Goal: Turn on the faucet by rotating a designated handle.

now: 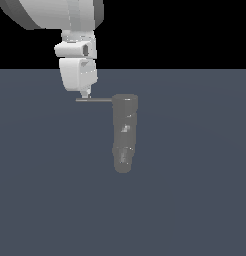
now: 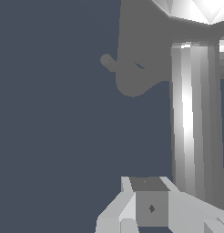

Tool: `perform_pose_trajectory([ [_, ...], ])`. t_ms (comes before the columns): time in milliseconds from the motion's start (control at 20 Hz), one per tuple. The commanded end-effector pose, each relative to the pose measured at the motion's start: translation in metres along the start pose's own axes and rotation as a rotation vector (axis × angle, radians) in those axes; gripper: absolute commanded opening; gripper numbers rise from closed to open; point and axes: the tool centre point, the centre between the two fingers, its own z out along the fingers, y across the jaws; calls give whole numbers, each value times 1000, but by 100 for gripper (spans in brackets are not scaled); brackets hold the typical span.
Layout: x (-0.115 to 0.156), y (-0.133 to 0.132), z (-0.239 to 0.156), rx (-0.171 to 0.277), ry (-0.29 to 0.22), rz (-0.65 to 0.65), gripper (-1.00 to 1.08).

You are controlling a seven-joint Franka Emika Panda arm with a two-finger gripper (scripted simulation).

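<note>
Filling the lower edge of the wrist view, the gripper shows as pale grey, blocky finger housings with a darker square face marked by a small diamond; its fingertips are out of sight here, so whether it is parted or clenched cannot be told from this view. Beside it runs a bright, ribbed metallic cylinder, the handle, seen so close that it looks thick, with glare streaking along its length. Behind them lies the floor, a flat, matte slate blue without marks, carrying a solid grey object with a small rounded nub at its side. In the exterior view, the same slate-blue floor stretches to a straight horizon, above which the background is plain black with no walls or furniture. The faucet, a dull grey, lumpy, segmented upright cylinder with a flat cap, stands near the middle of the floor. Its handle juts level from the cap toward the exterior view's left. The white Panda arm comes down from the top, and the gripper sits directly on the rod's outer end, touching or nearly touching it; the fingers are too small and bunched to tell if they clasp the rod.
</note>
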Motion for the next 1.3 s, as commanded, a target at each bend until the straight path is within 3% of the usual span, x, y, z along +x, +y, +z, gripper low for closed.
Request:
perform_pose_trajectory([
  [0, 1, 8, 0, -1, 1, 0, -100],
  [1150, 3, 79, 0, -1, 1, 1, -100],
  [1250, 6, 74, 0, 1, 0, 8, -100],
])
